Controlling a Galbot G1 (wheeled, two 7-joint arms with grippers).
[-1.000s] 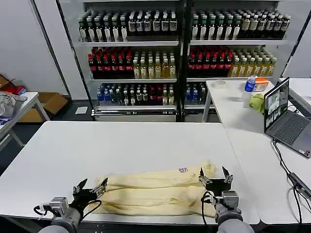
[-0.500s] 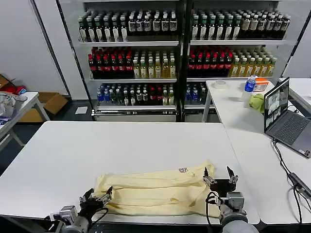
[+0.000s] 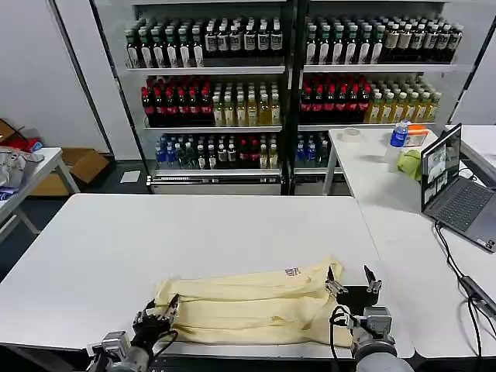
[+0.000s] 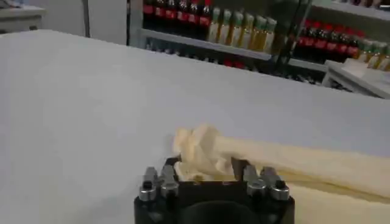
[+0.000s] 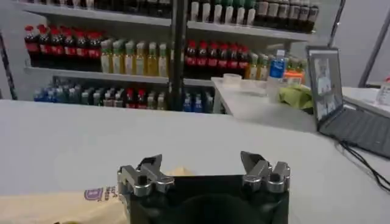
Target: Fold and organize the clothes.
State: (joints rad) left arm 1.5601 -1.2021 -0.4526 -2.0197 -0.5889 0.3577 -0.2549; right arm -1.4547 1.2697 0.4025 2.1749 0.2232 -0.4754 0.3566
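The T-shirt (image 3: 252, 305) is laid near the front edge of the white table (image 3: 155, 232) as a long, narrow, wrinkled band, so a lengthwise fold appears to be done, while folding it across its length and tidying it are judged to be left. The left end effector (image 3: 158, 318) is seen at the band's left end, and the right end effector (image 3: 353, 284) at its right end with jaws spread and nothing held. In the left wrist view, bunched cloth (image 4: 196, 149) is shown between the fingers (image 4: 167, 171), though whether it is pinched cannot be told. The purple neck label (image 5: 97, 194) is shown more closely in the right wrist view.
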